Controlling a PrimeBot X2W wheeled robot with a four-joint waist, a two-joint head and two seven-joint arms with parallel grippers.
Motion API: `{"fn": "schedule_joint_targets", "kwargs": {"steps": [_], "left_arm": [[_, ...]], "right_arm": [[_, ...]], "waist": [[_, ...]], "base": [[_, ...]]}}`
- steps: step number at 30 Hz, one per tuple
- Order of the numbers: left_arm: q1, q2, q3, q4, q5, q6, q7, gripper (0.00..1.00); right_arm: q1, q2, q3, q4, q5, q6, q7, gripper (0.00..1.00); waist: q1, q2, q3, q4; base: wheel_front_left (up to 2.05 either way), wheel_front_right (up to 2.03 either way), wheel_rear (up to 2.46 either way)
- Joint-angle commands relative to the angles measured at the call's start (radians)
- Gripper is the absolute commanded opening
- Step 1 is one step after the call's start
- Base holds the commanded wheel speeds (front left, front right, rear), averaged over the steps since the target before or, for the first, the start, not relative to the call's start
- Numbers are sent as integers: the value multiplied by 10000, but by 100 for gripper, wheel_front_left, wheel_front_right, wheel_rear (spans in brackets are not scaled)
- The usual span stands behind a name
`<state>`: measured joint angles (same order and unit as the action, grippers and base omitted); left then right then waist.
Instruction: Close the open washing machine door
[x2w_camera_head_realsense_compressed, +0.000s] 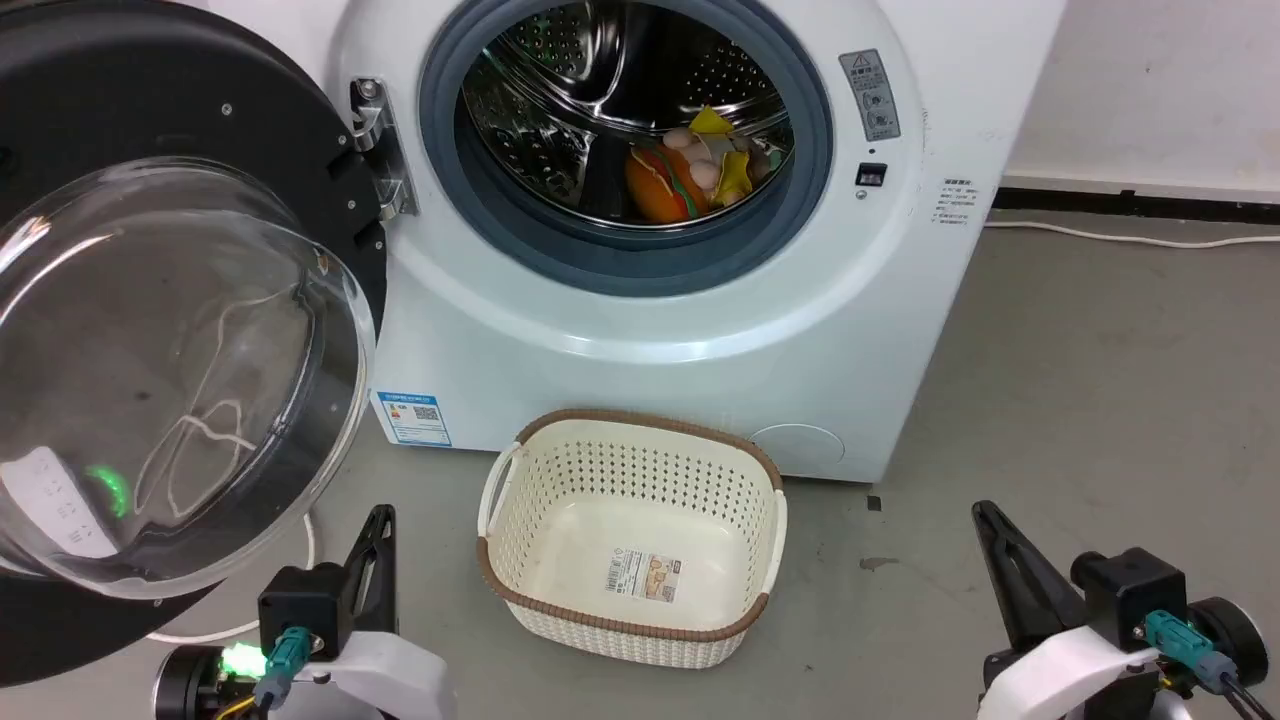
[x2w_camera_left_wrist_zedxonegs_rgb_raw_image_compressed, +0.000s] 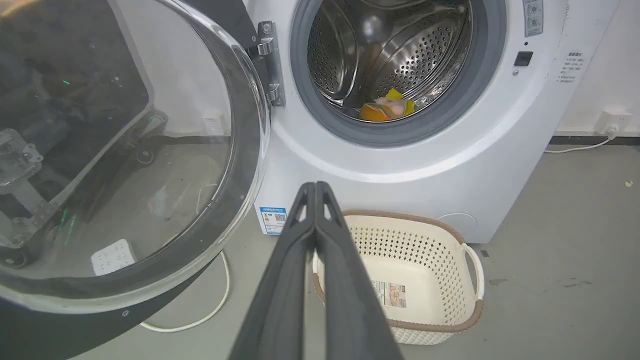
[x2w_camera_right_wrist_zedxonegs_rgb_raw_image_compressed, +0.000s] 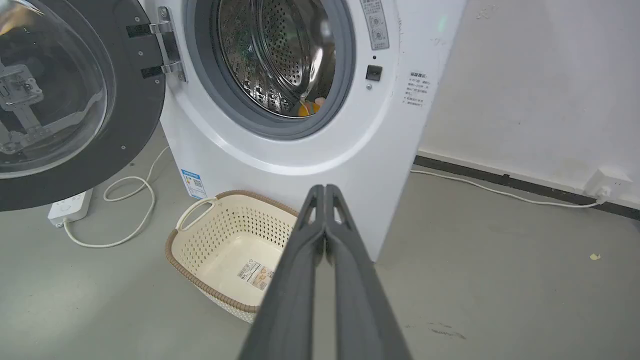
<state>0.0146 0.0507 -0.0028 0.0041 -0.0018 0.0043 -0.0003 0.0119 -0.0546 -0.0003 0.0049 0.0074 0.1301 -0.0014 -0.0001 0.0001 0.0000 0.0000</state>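
- My left gripper (x2w_camera_head_realsense_compressed: 382, 520) sits at the lower left of the head view. Its two long dark fingers are pressed flat together with nothing between them.
- My right gripper (x2w_camera_head_realsense_compressed: 986, 514) sits at the lower right, likewise clamped tight on nothing, well apart from the machine.
- The large round washing machine door with its wide glossy black rim and bulging clear glass bowl (x2w_camera_head_realsense_compressed: 180, 370) stands swung wide open. It hangs out to the left of the drum opening, with the bowl facing me.
- The door is held to the white front-loading washing machine (x2w_camera_head_realsense_compressed: 700, 330) by a metal hinge (x2w_camera_head_realsense_compressed: 385, 150) at the left edge of the opening.
- In the left wrist view the door is off to the left of my closed fingers, clear of them.
- The grey rubber gasket ring (x2w_camera_head_realsense_compressed: 520, 230) circles the perforated steel drum (x2w_camera_head_realsense_compressed: 580, 100), where some orange and yellow soft items (x2w_camera_head_realsense_compressed: 690, 175) lie at the bottom.
- A cream perforated plastic basket with a brown woven rim (x2w_camera_head_realsense_compressed: 640, 418) stands on the grey floor (x2w_camera_head_realsense_compressed: 1100, 400) just in front of the machine, between my two grippers.
- A white cable (x2w_camera_right_wrist_zedxonegs_rgb_raw_image_compressed: 135, 210) loops across the floor beneath the door to a white power strip (x2w_camera_right_wrist_zedxonegs_rgb_raw_image_compressed: 70, 212).
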Motion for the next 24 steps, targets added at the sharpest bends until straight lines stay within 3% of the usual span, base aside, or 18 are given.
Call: {"fn": "schedule_joint_targets", "kwargs": {"steps": [1, 24], "left_arm": [[-146, -5, 28, -41, 18, -43, 3, 0], [-146, -5, 28, -41, 18, -43, 3, 0]], "right_arm": [[-119, 43, 3, -49, -74, 6, 14, 0], [-119, 43, 3, -49, -74, 6, 14, 0]], "waist": [[1, -1, 0, 0], [1, -1, 0, 0]], "base": [[0, 0, 0], [0, 0, 0]]}}
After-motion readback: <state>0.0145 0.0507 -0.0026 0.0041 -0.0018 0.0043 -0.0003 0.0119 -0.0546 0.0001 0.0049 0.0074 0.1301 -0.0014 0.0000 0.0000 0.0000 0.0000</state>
